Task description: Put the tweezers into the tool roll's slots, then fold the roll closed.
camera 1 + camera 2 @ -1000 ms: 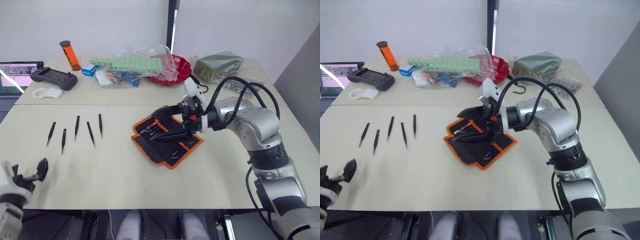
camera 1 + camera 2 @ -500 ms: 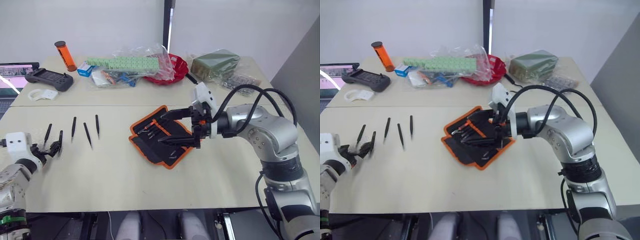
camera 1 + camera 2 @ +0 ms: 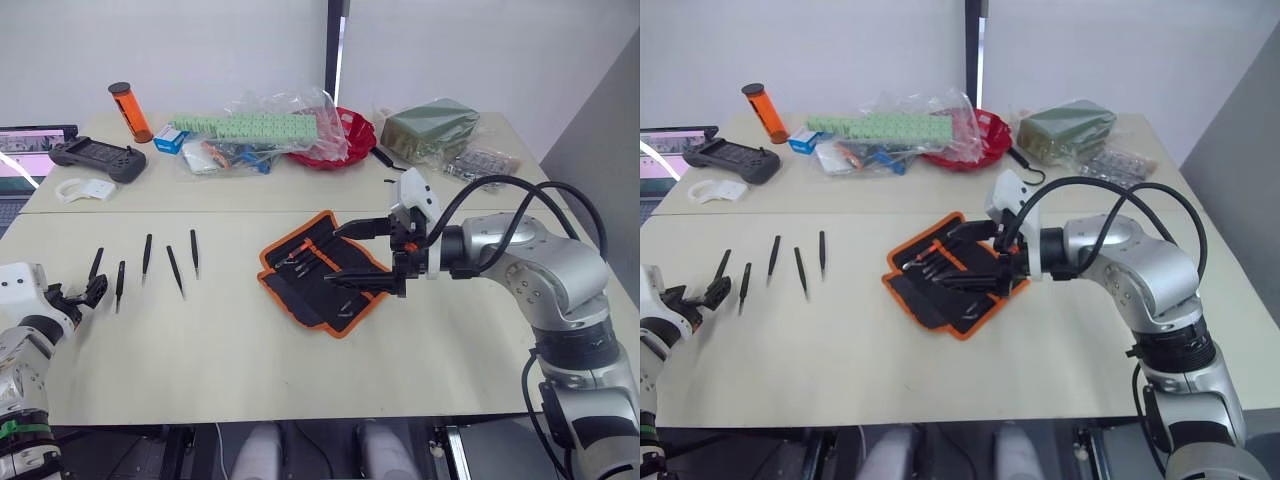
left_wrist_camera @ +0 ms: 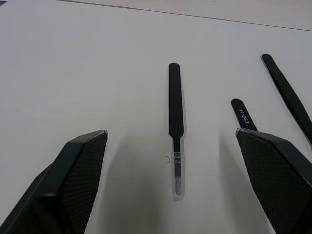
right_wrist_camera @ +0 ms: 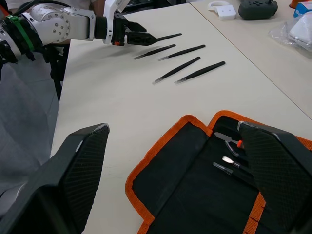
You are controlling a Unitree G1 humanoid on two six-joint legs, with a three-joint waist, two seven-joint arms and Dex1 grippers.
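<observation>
Several slim black tweezers [image 3: 147, 253] lie in a loose row on the left of the table. My left gripper [image 3: 80, 293] is open just short of the leftmost one [image 4: 175, 124], which lies between its fingers [image 4: 73, 170] in the left wrist view; another tweezer [image 4: 242, 113] lies beside it. The tool roll [image 3: 300, 285], black with orange edging, lies unfolded at the table's middle. A few silver-tipped tools [image 5: 226, 142] sit in its slots [image 3: 305, 262]. My right gripper [image 3: 347, 258] hovers open over the roll's right half, empty.
Along the back of the table stand an orange tube [image 3: 126, 110], a black controller [image 3: 95, 156], plastic bags with green parts [image 3: 262, 128], a red bowl [image 3: 350, 140], a dark green packet [image 3: 432, 128] and a black hook [image 3: 385, 158]. A laptop [image 3: 25, 140] is far left.
My left gripper has come forward from the table's near left edge to the leftmost tweezers. My right gripper has drifted to the right over the roll, still open.
</observation>
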